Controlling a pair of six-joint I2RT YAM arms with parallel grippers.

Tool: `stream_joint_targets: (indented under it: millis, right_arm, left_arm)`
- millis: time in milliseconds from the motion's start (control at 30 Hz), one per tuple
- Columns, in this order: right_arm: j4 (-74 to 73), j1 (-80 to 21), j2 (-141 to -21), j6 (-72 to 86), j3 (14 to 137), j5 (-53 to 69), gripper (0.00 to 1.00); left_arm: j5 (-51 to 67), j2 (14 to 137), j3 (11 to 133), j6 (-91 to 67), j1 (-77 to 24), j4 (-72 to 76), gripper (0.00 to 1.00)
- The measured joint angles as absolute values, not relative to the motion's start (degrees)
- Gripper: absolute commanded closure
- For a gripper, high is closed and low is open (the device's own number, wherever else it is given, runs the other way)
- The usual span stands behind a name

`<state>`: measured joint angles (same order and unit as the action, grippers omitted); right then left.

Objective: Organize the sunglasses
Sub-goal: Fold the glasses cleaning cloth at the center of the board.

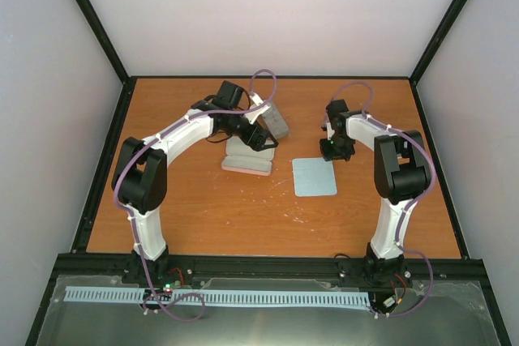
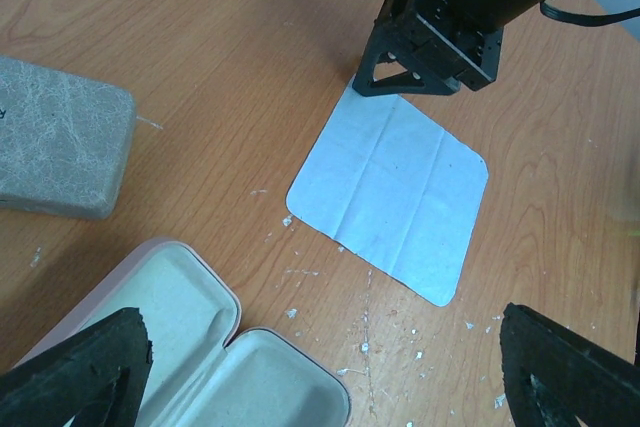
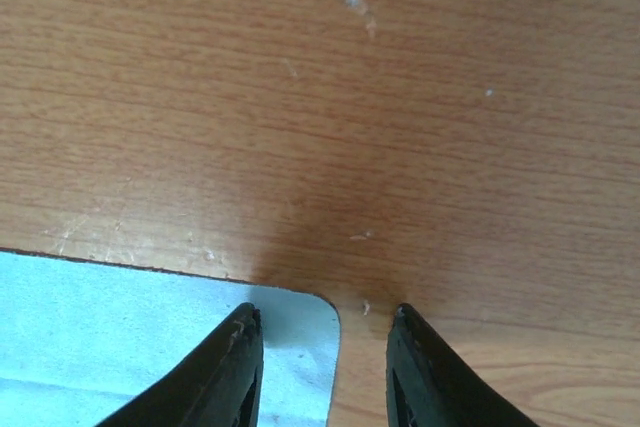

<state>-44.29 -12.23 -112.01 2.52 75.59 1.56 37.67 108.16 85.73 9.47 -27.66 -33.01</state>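
Wood-grain table (image 1: 203, 208), orange-brown, with white specks and scuffs near the middle. Pink case (image 2: 190, 347) lies open, cream lining up, nothing inside as far as the left wrist view shows. Grey case (image 2: 60, 142) is closed, just far of the pink one, a gap between them. Light-blue cloth (image 2: 395, 197) lies flat to the right of the pink case, fold creases visible

Sunglasses: not visible in any view. They could be hidden under the left arm in the top view, can't tell, so their place is unknown

Left gripper (image 2: 322, 317) hovers over the near-right end of the pink case, jaws spread wide, nothing between them. Right gripper (image 3: 325, 312) is low at the far-right corner of the cloth, jaws partly apart and straddling that corner: one finger over cloth, the other over bare wood. It grips nothing; can't tell if the tips touch the cloth

Handling, as a judgement: sunglasses should be light, stiff but fragile, with slim arms that bend or snap at the hinges and lenses that scratch and smear. Best hold is probably the bridge or the frame by a hinge, with a soft squeeze, never across the lenses. A smooth frame may slip, so lift slowly. Fold the arms before laying them in the pink case. The cloth is limp, so pinch it at a corner

Step in hand looks like the right gripper going for the cloth corner while the left waits over the open case
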Motion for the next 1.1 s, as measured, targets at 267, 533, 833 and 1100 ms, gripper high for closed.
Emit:
stream_joint_targets:
  millis: [267,533,833,1100]
  right_arm:
    - [-44.4,-12.3,-112.5,2.4,75.7,2.6,0.7]
    - [-43.4,-12.3,-112.1,2.4,74.6,2.6,0.73]
    - [-41.6,-12.6,-111.1,3.0,72.9,2.3,0.75]
    - [-41.6,-15.2,-111.0,3.9,72.7,2.2,0.8]
  left_arm:
    - [37.7,108.2,85.7,9.5,-27.7,-33.0,0.06]
    - [37.6,108.2,85.7,9.5,-27.7,-32.8,0.06]
    - [37.4,108.2,85.7,9.5,-27.7,-32.5,0.05]
    - [37.1,108.2,85.7,9.5,-27.7,-32.5,0.05]
